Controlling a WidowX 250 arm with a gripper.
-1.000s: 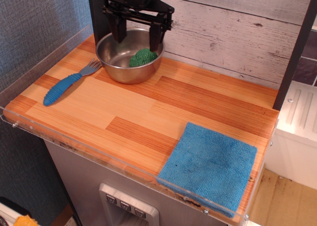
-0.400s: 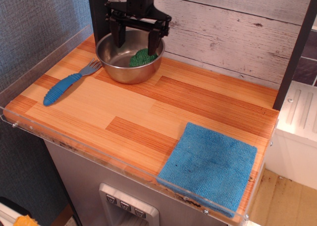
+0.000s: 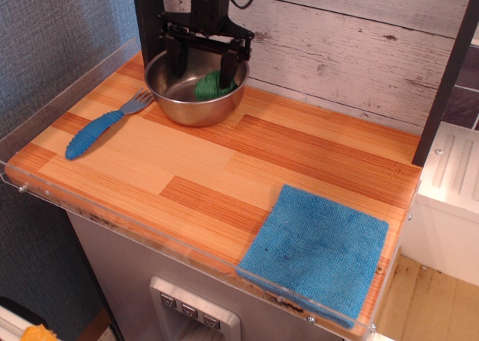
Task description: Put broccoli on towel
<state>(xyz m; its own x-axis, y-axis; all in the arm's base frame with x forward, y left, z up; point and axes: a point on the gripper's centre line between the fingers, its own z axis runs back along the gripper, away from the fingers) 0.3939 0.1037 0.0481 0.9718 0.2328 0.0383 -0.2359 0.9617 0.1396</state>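
The green broccoli [image 3: 211, 87] lies inside the steel bowl [image 3: 187, 109] at the back left of the wooden counter, against the bowl's right wall. My black gripper [image 3: 200, 69] hangs open over the bowl, its two fingers lowered into it. The left finger is over the bowl's left part; the right finger [image 3: 227, 69] partly covers the broccoli. The blue towel [image 3: 318, 250] lies flat at the front right corner of the counter, far from the gripper, with nothing on it.
A fork with a blue ribbed handle [image 3: 94, 130] lies left of the bowl. A clear acrylic rim [image 3: 67, 83] edges the counter's left and front. A whitewashed plank wall stands right behind the bowl. A dark post [image 3: 447, 75] stands at the right.
My gripper has come down from above the bowl into it, its fingers staying just as far open. The broccoli, bowl, fork and towel have not moved.
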